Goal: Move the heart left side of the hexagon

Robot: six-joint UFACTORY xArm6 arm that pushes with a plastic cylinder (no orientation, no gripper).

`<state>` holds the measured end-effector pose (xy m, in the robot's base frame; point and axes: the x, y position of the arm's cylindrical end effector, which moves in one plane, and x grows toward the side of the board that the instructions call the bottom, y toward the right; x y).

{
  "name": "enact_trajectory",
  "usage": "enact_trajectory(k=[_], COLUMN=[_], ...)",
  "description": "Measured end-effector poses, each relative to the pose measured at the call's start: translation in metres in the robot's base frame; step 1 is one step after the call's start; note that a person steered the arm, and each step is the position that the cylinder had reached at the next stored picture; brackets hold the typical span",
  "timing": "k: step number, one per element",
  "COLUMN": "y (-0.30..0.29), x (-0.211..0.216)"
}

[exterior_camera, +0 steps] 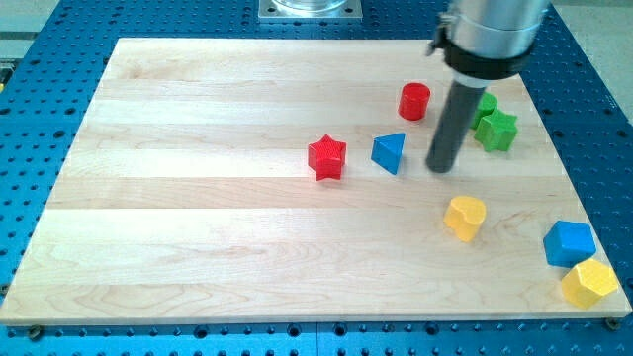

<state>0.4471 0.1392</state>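
The yellow heart [465,217] lies on the wooden board [198,198] at the view's lower right. The yellow hexagon [589,284] sits near the board's bottom right corner, to the right of and below the heart. My tip [441,166] rests on the board above and slightly left of the heart, a short gap away, not touching it. The blue triangle [389,152] is just left of the tip.
A red star [326,157] lies left of the blue triangle. A red cylinder [414,101] stands above the tip. A green star [497,130] and another green block [485,105] sit right of the rod. A blue block [569,243] lies just above the hexagon.
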Motion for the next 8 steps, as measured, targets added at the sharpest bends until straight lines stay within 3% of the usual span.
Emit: enact_trajectory(k=[2,3,8], y=[-0.001,0.044,0.054], x=[0.083,0.075,0.110])
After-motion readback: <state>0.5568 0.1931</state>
